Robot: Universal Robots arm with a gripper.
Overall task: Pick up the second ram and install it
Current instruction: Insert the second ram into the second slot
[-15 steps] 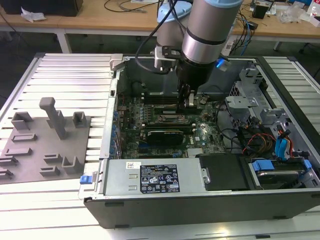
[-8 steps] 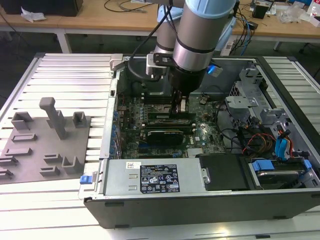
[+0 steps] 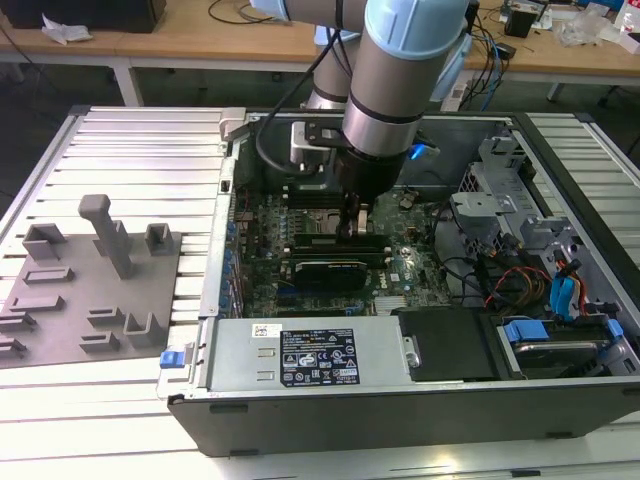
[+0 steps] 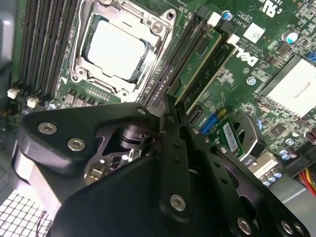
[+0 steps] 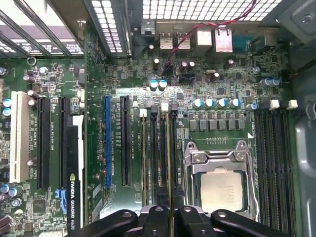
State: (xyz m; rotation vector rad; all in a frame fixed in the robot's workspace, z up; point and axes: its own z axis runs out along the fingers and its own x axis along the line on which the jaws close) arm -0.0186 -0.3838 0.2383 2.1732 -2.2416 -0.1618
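Note:
My gripper [image 3: 350,228] reaches down into the open computer case [image 3: 200,300], onto the memory slots beside the processor socket [image 5: 222,187]. In the first wrist view its black fingers [image 5: 158,217] are shut on the second ram [image 5: 170,158]. The stick is seen edge-on as a thin line standing along the slot nearest the socket. In the second wrist view the gripper [image 4: 165,106] pinches at the end of those slots next to the socket [image 4: 118,47]. Another green memory stick [image 4: 205,61] sits in a slot a little further from the socket.
A black graphics card [image 3: 330,270] lies just beyond the slots. The power supply [image 3: 300,355] borders the board's near side, with the drive cage [image 3: 520,200] and cables [image 3: 530,285] toward the exterior view's right. A grey fixture plate [image 3: 90,290] with posts lies outside the case.

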